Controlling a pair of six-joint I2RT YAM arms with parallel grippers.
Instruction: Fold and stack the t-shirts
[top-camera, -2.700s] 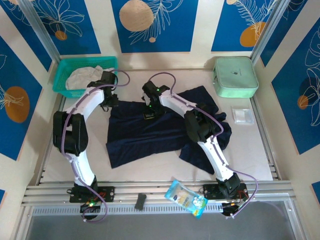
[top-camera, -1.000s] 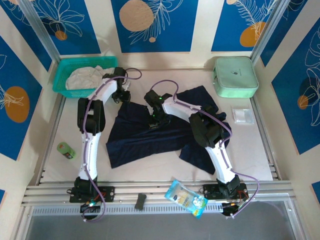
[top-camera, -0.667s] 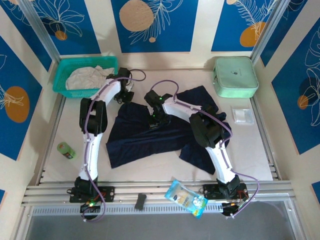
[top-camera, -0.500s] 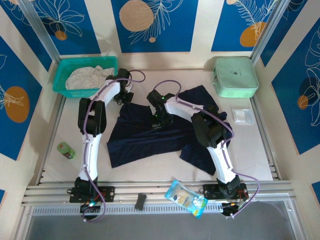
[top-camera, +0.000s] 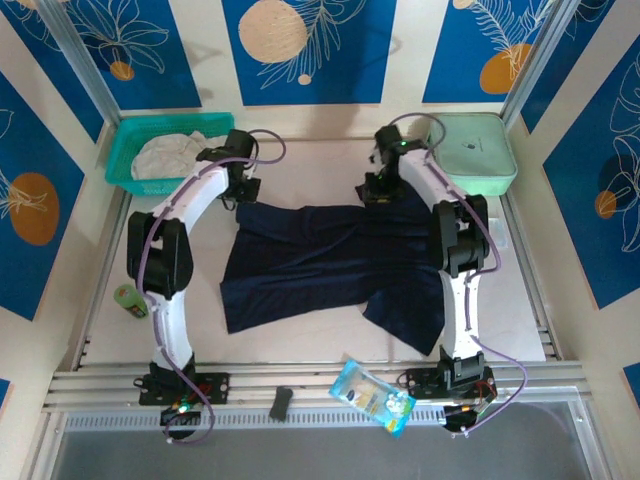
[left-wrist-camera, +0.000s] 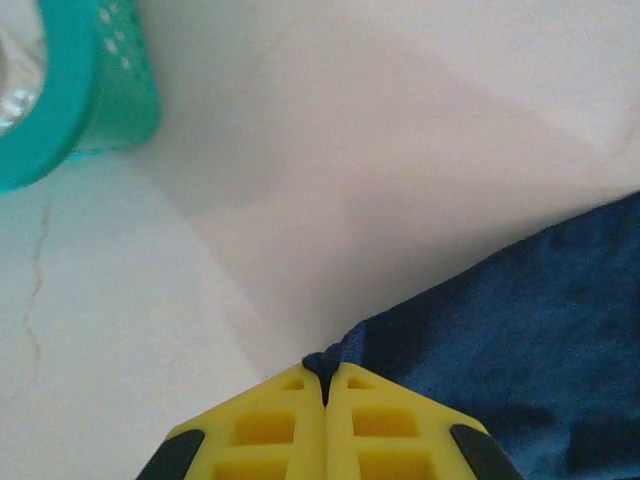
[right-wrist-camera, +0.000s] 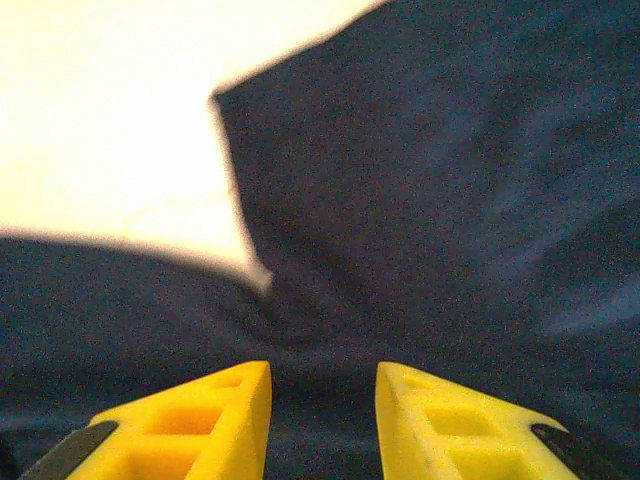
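Observation:
The dark navy t-shirt (top-camera: 320, 260) lies spread across the middle of the table. My left gripper (top-camera: 243, 192) is at its far left corner. In the left wrist view the yellow jaws (left-wrist-camera: 326, 372) are shut on a pinch of the navy cloth (left-wrist-camera: 540, 320). My right gripper (top-camera: 374, 192) hovers at the shirt's far right edge. Its jaws (right-wrist-camera: 323, 385) stand open over the navy cloth (right-wrist-camera: 430, 180) with nothing between them. The pale off-white t-shirt (top-camera: 165, 155) lies bunched in the teal basket (top-camera: 122, 168).
A mint-green case (top-camera: 470, 150) sits at the back right, close to the right arm. The teal basket's corner (left-wrist-camera: 90, 90) is near the left gripper. A small green can (top-camera: 125, 298) lies at the left. A snack packet (top-camera: 372, 395) and a black piece (top-camera: 281, 402) lie on the front rail.
The right gripper has left the shirt's middle and swung to the far right. The navy shirt now lies slightly narrower and flatter. The left gripper stays at the far left corner.

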